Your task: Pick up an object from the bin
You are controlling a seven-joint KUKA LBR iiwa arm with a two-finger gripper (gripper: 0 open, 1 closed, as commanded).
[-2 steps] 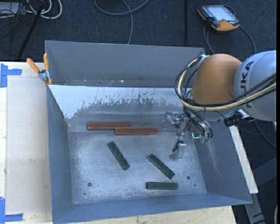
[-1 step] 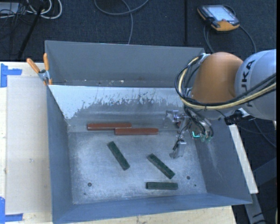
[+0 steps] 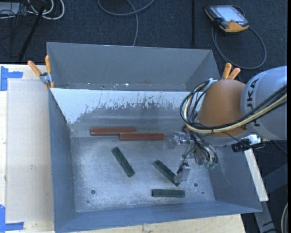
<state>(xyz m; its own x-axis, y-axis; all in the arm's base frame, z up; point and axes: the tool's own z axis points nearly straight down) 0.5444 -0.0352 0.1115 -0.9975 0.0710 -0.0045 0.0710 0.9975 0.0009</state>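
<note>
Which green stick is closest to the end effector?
The slanted middle green stick; its right end is by the end effector. The left stick and front stick lie apart.

Lit fairly brightly from above. Pale glare across lower back wall of bin (image 3: pixel 131 67); soft shade on right wall under arm (image 3: pixel 264 103). Dark beyond far rim.

Left red-brown bar (image 3: pixel 113 130) and right red-brown bar (image 3: pixel 141 136) lie almost end to end, far side. Tilted dark green bar (image 3: pixel 122 161) left of centre; flat dark green bar (image 3: pixel 168 193) nearest the front. Beyond, on dark carpet (image 3: pixel 165 28): orange-edged handheld unit (image 3: pixel 227 16), looped cable (image 3: pixel 136 30).
</note>
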